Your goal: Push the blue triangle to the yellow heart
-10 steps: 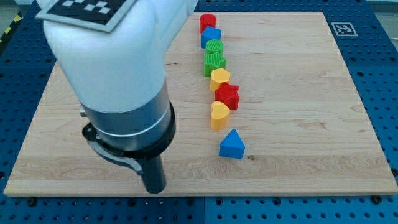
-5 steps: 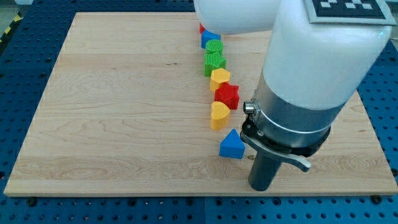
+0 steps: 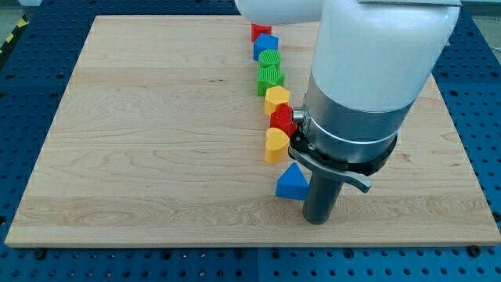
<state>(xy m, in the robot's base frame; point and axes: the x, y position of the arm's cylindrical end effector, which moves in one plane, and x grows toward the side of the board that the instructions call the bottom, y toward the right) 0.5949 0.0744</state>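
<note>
The blue triangle (image 3: 291,183) lies near the view's bottom middle of the wooden board (image 3: 156,141). The yellow heart (image 3: 275,145) sits just above it and slightly left, a small gap between them. My tip (image 3: 319,218) is at the triangle's lower right, close beside it; I cannot tell if it touches. The arm's white and black body hides the board to the right of the block row.
A column of blocks runs up from the heart: a red star (image 3: 281,119), partly hidden by the arm, a yellow hexagon (image 3: 275,98), a green star (image 3: 270,77), a green round block (image 3: 268,57), a blue block (image 3: 265,43), a red block (image 3: 260,30).
The arm swept from the board's lower left to the lower right, then edged left toward the blue triangle. The blocks have not visibly moved.
</note>
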